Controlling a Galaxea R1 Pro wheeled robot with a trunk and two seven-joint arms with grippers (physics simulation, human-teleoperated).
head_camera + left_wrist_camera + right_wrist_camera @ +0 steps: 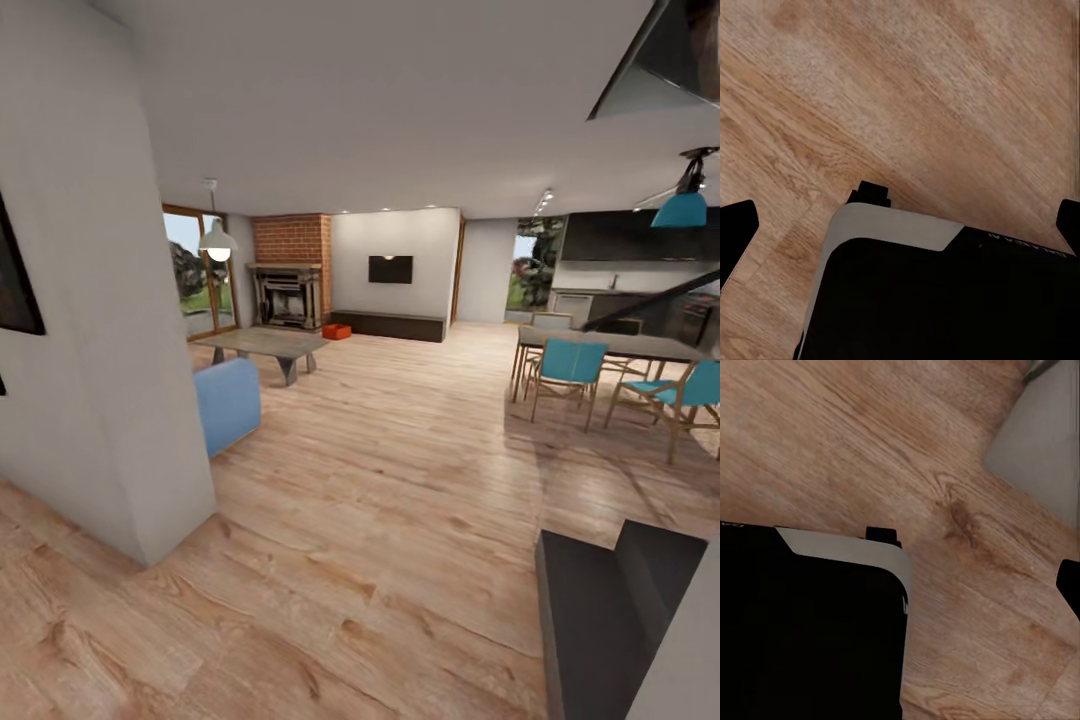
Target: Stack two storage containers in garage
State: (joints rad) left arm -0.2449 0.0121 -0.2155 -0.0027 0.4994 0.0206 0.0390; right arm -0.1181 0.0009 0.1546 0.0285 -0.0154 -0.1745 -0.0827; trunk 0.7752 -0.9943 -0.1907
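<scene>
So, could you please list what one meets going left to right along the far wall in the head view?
Glass door → brick fireplace → orange bin → low cabinet → kitchen counter.

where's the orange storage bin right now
In the head view, the orange bin sits far off on the wood floor, left of centre, between the brick fireplace and the dark low cabinet.

A light wood plank floor (400, 500) carries one orange-red storage container (337, 331) beside the brick fireplace (290, 285).

Open plank floor (400, 480); wall corner (110, 400) left
</scene>
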